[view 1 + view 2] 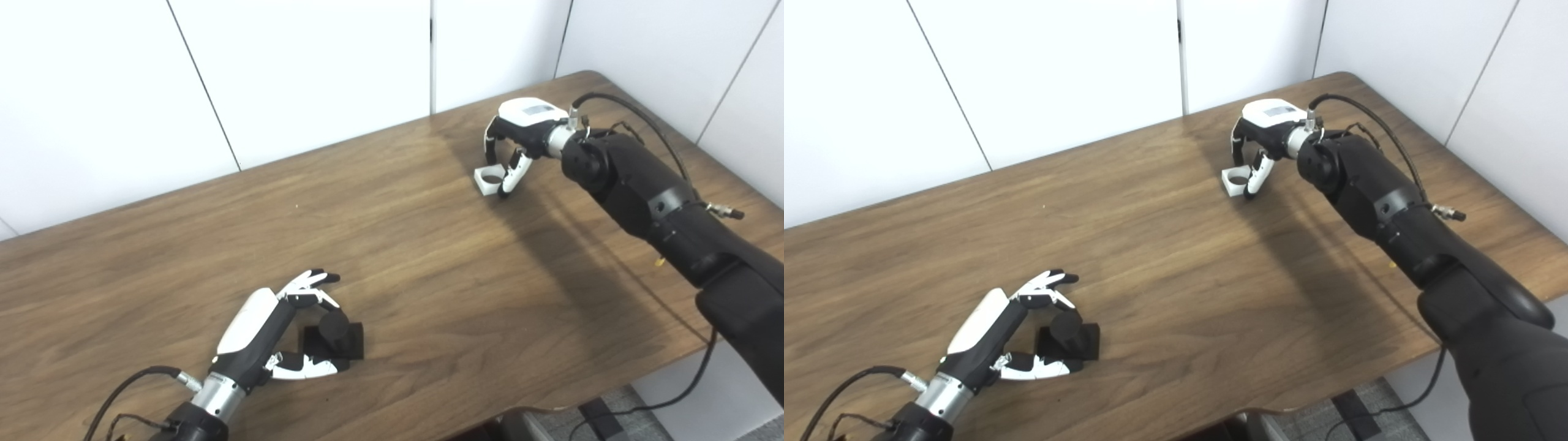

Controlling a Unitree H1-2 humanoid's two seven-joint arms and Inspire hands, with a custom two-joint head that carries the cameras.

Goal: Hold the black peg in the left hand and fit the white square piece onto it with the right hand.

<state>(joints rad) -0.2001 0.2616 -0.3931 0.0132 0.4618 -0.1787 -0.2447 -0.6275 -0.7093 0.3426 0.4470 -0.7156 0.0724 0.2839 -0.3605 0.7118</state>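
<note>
Black peg by my left hand, white piece under my right, both on the brown table.

Lower left of the frame: my left hand lies low on the table, fingers spread above the peg and thumb stretched along its near side; the peg stands upright on its square base, on the wood, between fingers and thumb. I cannot tell whether anything touches it, and the hand is not closed around it. Upper right, well apart across the table, my right hand arches over the piece, a white square with a round hole, lying flat on the wood. My fingers curl down behind it, the thumb tip comes down at its right edge, and I cannot tell whether the pinch has closed on it.
</note>
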